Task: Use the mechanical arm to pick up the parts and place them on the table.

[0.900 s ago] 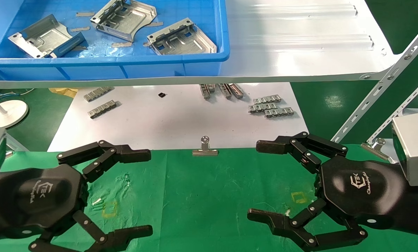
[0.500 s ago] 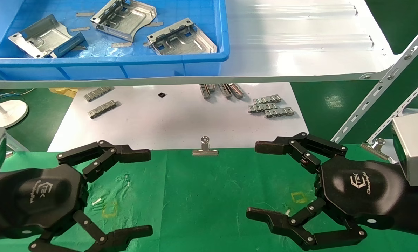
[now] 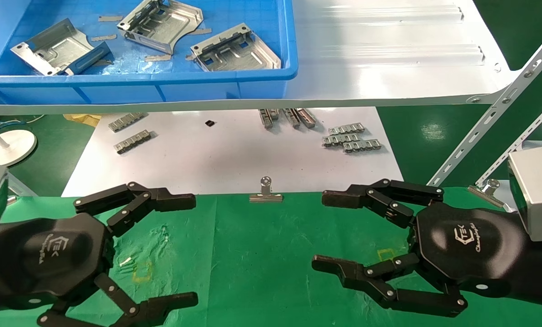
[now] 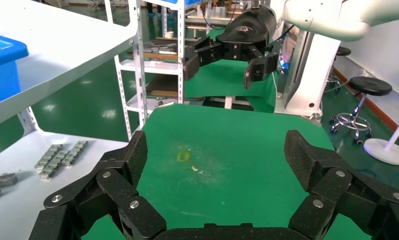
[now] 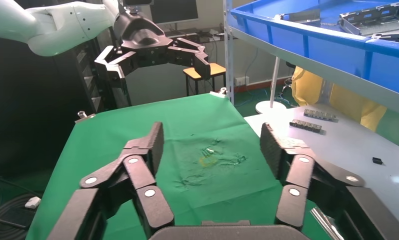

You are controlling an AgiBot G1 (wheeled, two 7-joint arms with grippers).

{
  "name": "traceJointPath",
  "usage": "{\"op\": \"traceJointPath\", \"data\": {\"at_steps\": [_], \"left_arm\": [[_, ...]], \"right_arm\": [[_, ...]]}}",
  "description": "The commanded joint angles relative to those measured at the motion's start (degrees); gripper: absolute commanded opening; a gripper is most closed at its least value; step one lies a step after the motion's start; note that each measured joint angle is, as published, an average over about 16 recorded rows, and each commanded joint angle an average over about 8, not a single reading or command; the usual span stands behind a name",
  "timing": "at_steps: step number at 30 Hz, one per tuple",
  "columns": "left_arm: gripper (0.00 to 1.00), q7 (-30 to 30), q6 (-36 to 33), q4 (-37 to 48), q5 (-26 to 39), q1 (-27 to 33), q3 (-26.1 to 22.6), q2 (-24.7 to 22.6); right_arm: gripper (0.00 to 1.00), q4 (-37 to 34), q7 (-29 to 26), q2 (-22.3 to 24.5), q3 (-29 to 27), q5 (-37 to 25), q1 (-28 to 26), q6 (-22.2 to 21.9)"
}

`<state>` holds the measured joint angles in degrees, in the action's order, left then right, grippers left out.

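Parts (image 3: pixel 161 23) lie in bin (image 3: pixel 290 45) at 11 o'clock; left gripper (image 3: pixel 191 247) and right gripper (image 3: pixel 327 231) both spread, empty, over table (image 3: pixel 261 254)
Likely stiff, light, slick, sharp-edged sheet metal; grip across raised rims

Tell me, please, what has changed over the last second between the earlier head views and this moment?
The right gripper has stayed in place over the green table, its open fingers narrowing a little; it holds nothing. The left gripper stayed open and still. The three parts remain in the blue bin, and the small link strips on the white sheet have not moved.
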<state>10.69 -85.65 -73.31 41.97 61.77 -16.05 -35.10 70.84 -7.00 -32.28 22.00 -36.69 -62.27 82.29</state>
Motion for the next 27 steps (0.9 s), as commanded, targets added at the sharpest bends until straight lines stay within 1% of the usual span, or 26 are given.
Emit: {"op": "traceJointPath", "data": {"at_steps": [1, 27], "left_arm": [[1.0, 0.0, 0.0, 0.0, 0.0, 0.0, 0.0, 0.0], [1.0, 0.0, 0.0, 0.0, 0.0, 0.0, 0.0, 0.0]], "right_arm": [[0.0, 0.0, 0.0, 0.0, 0.0, 0.0, 0.0, 0.0], [0.0, 0.0, 0.0, 0.0, 0.0, 0.0, 0.0, 0.0]]}}
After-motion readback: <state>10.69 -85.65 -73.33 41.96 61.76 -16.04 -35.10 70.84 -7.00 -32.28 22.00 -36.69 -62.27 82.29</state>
